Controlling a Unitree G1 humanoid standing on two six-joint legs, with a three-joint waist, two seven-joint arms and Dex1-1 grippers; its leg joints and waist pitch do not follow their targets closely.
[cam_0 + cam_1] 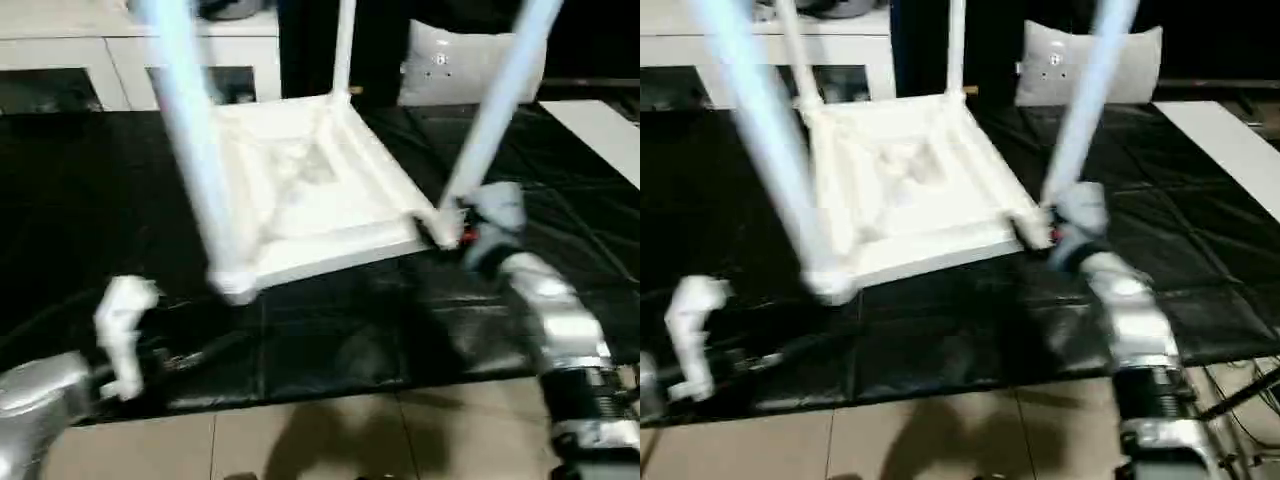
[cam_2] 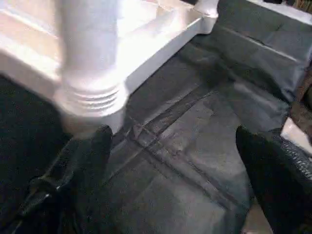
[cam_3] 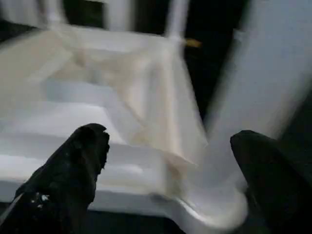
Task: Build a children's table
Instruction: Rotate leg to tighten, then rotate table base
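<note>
We've got the right gripper (image 3: 165, 161) open at the table (image 1: 910, 190) top's 4 o'clock leg (image 1: 1080, 100) socket; left gripper (image 2: 175, 156) open, moving. We'd square up on the leg base before closing.

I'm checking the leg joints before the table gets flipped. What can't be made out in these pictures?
- Leg tops: cut off by the head views' upper edge.
- Near-left leg seating: motion blur smears its socket.
- Right tool: open around the near-right corner; contact unclear.
- Left tool: open, beside the socket.
</note>
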